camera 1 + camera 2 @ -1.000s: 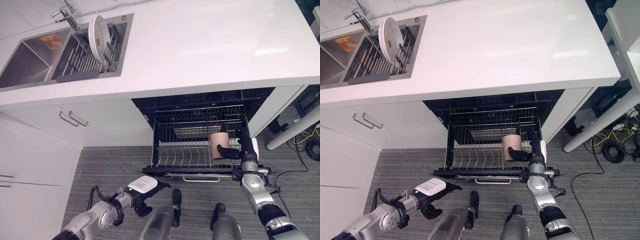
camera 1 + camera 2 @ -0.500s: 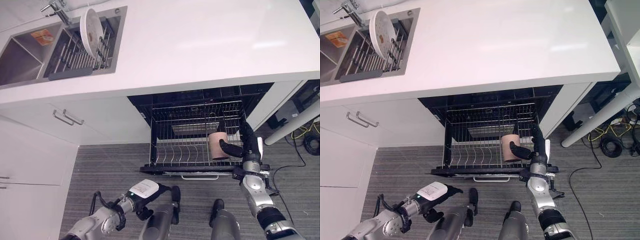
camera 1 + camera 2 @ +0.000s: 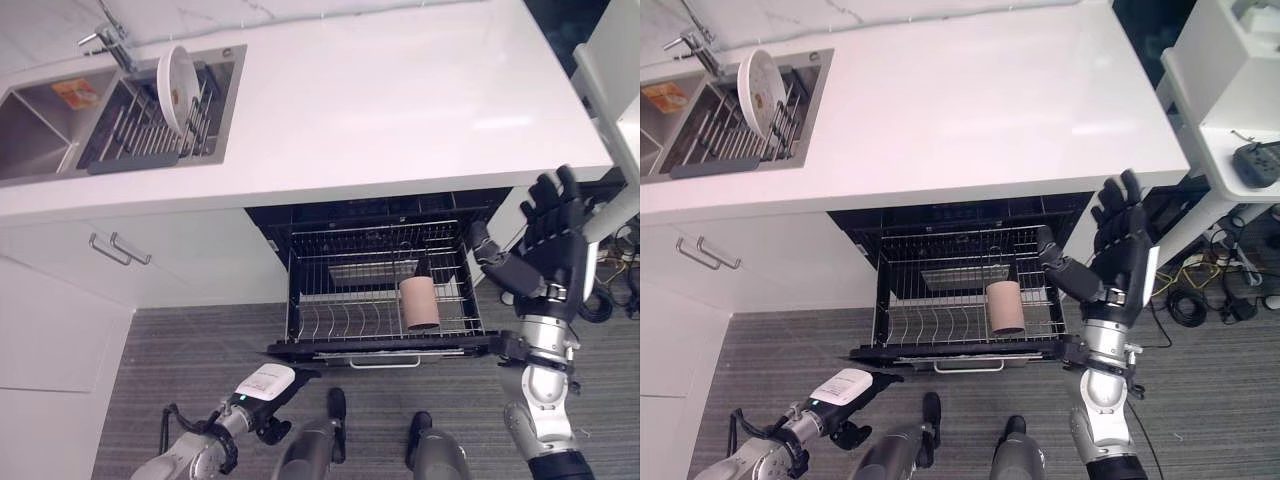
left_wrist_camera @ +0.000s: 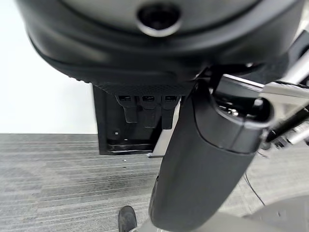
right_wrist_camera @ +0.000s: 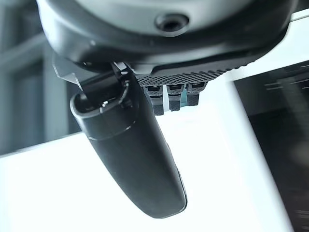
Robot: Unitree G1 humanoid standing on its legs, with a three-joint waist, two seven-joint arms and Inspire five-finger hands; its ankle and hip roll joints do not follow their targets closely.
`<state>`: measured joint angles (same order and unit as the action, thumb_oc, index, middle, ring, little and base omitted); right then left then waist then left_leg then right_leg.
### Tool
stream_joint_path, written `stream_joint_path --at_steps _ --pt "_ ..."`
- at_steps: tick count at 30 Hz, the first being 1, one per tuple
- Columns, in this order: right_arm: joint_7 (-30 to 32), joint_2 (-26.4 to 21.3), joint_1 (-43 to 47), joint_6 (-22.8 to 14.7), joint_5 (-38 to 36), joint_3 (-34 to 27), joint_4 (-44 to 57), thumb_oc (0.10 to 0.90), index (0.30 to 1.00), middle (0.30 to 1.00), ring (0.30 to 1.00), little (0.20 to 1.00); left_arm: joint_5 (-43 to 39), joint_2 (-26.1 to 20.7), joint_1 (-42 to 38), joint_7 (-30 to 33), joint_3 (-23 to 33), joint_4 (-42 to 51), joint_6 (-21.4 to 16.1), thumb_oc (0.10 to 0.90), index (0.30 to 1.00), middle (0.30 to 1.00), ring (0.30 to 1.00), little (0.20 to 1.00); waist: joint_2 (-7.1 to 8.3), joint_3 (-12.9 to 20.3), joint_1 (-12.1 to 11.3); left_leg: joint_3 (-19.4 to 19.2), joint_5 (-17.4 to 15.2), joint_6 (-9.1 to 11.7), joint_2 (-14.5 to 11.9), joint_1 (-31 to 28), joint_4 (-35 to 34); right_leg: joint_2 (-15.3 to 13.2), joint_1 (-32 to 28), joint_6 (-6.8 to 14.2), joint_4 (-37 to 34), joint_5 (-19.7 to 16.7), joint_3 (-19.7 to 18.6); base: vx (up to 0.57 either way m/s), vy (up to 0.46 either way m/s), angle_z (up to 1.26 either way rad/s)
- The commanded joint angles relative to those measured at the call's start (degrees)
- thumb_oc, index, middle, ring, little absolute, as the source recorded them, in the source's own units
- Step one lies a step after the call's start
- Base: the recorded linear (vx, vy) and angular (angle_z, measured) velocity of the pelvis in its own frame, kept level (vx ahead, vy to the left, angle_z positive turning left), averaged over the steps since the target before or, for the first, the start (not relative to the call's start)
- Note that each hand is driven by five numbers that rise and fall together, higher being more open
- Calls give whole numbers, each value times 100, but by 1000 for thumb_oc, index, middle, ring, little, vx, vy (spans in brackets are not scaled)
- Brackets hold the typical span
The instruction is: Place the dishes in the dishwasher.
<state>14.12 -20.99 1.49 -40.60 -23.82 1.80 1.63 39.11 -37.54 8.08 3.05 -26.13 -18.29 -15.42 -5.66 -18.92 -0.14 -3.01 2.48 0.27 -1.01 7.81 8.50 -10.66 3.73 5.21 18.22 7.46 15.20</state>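
Left hand [image 3: 268, 385] hangs low near the floor with fingers I cannot tell, then the tan cup [image 3: 418, 303] lies on its side in the right part of the pulled-out dishwasher rack [image 3: 340, 312], the right hand [image 3: 548, 245] spreads empty beside it, and a white plate [image 3: 171, 76] stands in the far-left sink rack [image 3: 130, 140].

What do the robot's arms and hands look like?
Both arms are silver-grey metal with black rings at the joints. The right hand is dark, with a row of black fingers and a thick thumb, and a white strip along its side. The left hand is dark too, with a flat white cover bearing small print on top.
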Motion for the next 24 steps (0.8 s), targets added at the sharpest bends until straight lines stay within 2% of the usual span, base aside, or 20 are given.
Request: stream_joint_path --at_steps 1,2,3,4,5,6,8,9,10,11,12,14,15,17,18,20,23,24 --pt "-494 -283 244 -771 -96 -168 656 800 900 900 900 900 -556 58 -65 -142 268 146 261 800 900 900 900 900 91 449 31 -614 -1301 174 -246 -137 869 277 -216 6 -103 543 87 -51 19 11" --pt "-548 -351 276 -713 -94 -171 817 800 900 900 900 900 -676 164 -114 -287 276 -78 408 800 900 900 900 900 133 476 51 -746 -1277 195 -294 -267 869 231 -229 -18 -103 520 118 -108 116 16" --pt "-626 -409 352 -637 -122 -113 912 800 900 900 900 900 -821 368 -206 -311 207 -531 577 800 900 900 900 900 195 471 39 -658 -1214 205 -265 -331 869 169 -258 -17 -103 454 51 -164 247 23" --pt "-656 -484 446 -611 -120 -76 885 800 900 900 900 900 -1024 545 -276 -321 218 -962 685 800 900 900 900 900 239 498 66 -789 -1165 234 -412 -353 869 109 -252 -19 -103 403 85 -134 271 30" --pt "-637 -501 475 -582 -83 -66 889 800 900 900 900 900 -1095 619 -308 -312 233 -1146 680 800 900 900 900 900 246 515 84 -854 -1147 257 -491 -354 869 84 -253 -11 -103 393 110 -97 345 27" --pt "-661 -525 530 -463 -52 -17 934 800 900 900 900 900 -1452 870 -432 -236 260 -1788 676 800 900 900 900 900 247 531 142 -940 -1127 341 -683 -385 869 15 -318 31 -103 405 156 -33 379 23" --pt "-514 -558 555 -211 -123 5 975 800 900 900 900 900 -2127 1280 -534 127 421 -2721 447 800 900 900 900 900 264 589 203 -988 -1043 451 -927 -319 869 -113 -358 96 -103 392 183 -3 461 29" --pt "-401 -562 532 -99 -220 -8 1013 800 900 900 900 900 -2642 1521 -608 202 578 -3155 584 800 900 900 900 900 278 617 219 -961 -1026 483 -995 -291 869 -210 -377 141 -103 381 183 13 391 45" --pt "-351 -558 513 -65 -251 -34 1034 800 900 900 900 900 -3003 1630 -639 332 688 -3407 597 800 900 900 900 900 284 635 230 -960 -1049 488 -1005 -300 869 -260 -383 167 -103 377 187 42 520 61" --pt "-196 -537 431 22 -222 -166 1091 800 900 900 900 900 -3331 1902 -734 542 1039 -3915 579 800 900 900 900 900 296 685 268 -999 -1146 469 -979 -350 869 -419 -391 260 -103 340 208 42 427 53" --pt "-115 -519 392 47 -174 -227 1108 800 900 900 900 900 -3363 1971 -763 615 1163 -4037 622 800 900 900 900 900 304 704 279 -1028 -1170 447 -959 -362 869 -481 -393 297 -103 306 218 40 456 51" --pt "248 -372 248 72 -136 -451 1197 800 900 900 900 900 -3652 2084 -830 714 1405 -4500 754 800 900 900 900 900 401 744 270 -1082 -1312 231 -757 -374 869 -706 -387 437 -103 112 228 20 365 33" --pt "301 -353 234 78 -135 -472 1211 800 900 900 900 900 -3741 2096 -833 678 1416 -4529 828 800 900 900 900 900 414 745 264 -1070 -1335 201 -720 -370 869 -726 -382 446 -103 90 219 17 362 30" --pt "231 -148 175 202 -375 -634 1281 800 900 900 900 900 -3889 2273 -716 428 1615 -4611 1223 800 900 900 900 900 441 701 200 -1144 -1457 18 -535 -408 869 -900 -373 477 -103 -504 351 -15 357 26" --pt "195 -116 193 218 -418 -648 1284 800 900 900 900 900 -3927 2288 -689 367 1629 -4628 1282 800 900 900 900 900 428 689 188 -1178 -1474 -5 -535 -414 869 -878 -386 478 -103 -578 415 -55 339 8" --pt "211 -93 301 263 -323 -695 1300 800 900 900 900 900 -4106 2322 -629 205 1692 -4713 1534 800 900 900 900 900 350 648 182 -1253 -1538 -86 -598 -409 869 -595 -418 456 -103 -676 526 -60 239 0" --pt "377 -167 333 363 -316 -759 1390 800 900 900 900 900 -4247 2309 -640 -80 1753 -4824 1801 800 900 900 900 900 341 618 264 -1165 -1633 -218 -494 -365 869 -30 -348 404 -95 -595 417 -5 184 -19" --pt "365 -226 382 468 -394 -791 1389 800 900 900 900 900 -4595 2331 -657 -426 1791 -4847 2206 800 900 900 900 900 356 628 294 -1091 -1692 -290 -357 -337 869 297 -254 374 -59 -497 381 31 175 22"
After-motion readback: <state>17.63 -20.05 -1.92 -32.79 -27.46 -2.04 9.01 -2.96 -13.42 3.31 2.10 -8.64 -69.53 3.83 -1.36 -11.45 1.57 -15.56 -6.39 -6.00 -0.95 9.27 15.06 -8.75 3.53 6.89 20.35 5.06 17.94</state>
